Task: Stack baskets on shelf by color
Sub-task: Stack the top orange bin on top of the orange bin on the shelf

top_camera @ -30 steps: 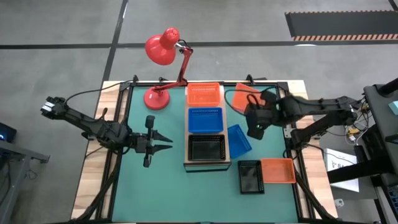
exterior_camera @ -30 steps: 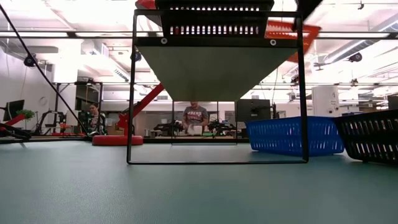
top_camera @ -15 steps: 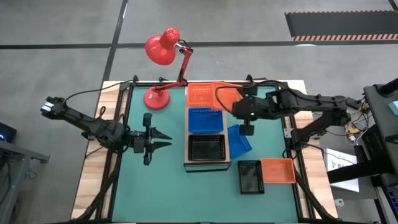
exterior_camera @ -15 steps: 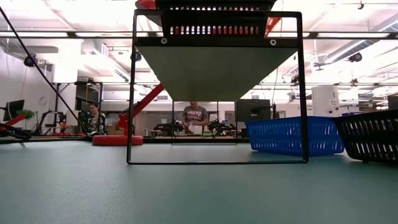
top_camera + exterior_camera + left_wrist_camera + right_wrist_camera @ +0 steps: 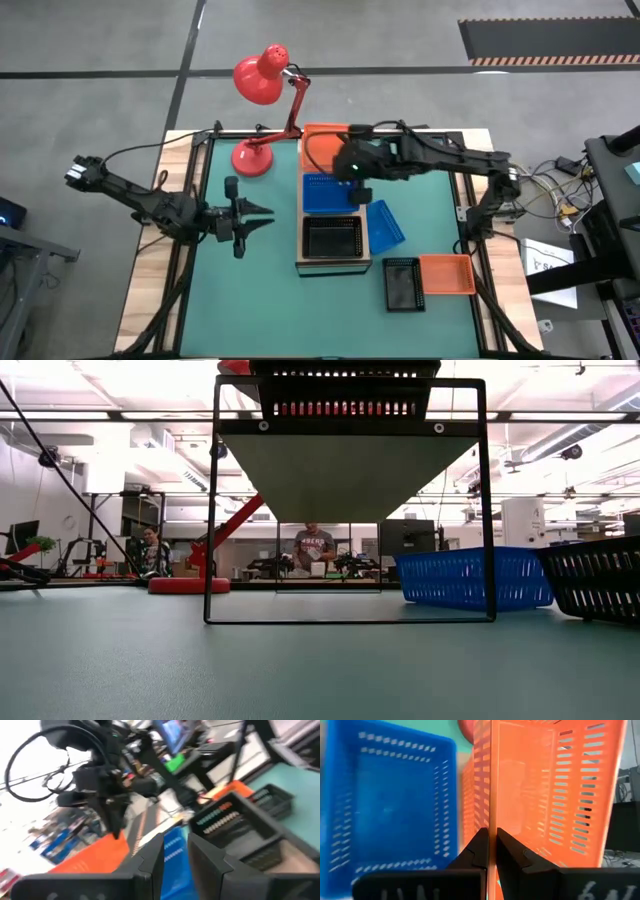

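The right gripper [image 5: 347, 163] pinches the wall of an orange basket [image 5: 545, 790], holding it over the far end of the shelf [image 5: 362, 245].

It could tip or land crooked on the orange basket below, since only one thin wall is held. A blue basket [image 5: 329, 192] sits just beside, and the red lamp [image 5: 262, 80] stands close. The left gripper [image 5: 258, 221] waits partly spread, holding nothing, high over the green mat [image 5: 250, 300].

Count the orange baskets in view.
3: one on the shelf's far end, one held over it by the right gripper, one on the mat. Stacked ones may hide.
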You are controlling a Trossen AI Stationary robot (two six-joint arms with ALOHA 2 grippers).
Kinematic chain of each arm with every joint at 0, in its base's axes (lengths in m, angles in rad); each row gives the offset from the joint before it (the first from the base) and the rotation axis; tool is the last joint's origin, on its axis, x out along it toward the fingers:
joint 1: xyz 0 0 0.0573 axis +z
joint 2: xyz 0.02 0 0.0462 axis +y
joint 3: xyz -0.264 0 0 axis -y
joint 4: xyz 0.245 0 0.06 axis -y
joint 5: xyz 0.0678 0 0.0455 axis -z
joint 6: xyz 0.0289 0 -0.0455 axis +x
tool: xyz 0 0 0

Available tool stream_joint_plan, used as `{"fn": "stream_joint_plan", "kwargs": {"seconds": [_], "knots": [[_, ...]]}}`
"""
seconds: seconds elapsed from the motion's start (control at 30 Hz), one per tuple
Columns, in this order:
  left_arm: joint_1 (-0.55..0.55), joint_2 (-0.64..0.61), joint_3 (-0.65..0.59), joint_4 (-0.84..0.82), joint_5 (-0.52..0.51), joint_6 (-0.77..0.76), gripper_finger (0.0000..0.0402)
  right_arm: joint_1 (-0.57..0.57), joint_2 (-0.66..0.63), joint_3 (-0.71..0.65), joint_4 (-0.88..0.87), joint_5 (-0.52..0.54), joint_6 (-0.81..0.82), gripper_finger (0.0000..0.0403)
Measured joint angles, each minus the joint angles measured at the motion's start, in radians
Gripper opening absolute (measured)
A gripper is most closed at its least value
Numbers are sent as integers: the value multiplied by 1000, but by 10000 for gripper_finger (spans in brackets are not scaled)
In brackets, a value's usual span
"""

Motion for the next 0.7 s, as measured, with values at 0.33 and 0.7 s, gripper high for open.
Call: {"fn": "stream_joint_plan", "kwargs": {"seconds": [0.33,0.7], "knots": [[0,-68,-10,-114,-32,-97,70,-137,162,185,-111,-108,7,11],[-1,-44,-10,-114,-32,-99,70,-175,204,187,-113,-190,5,21]]}}
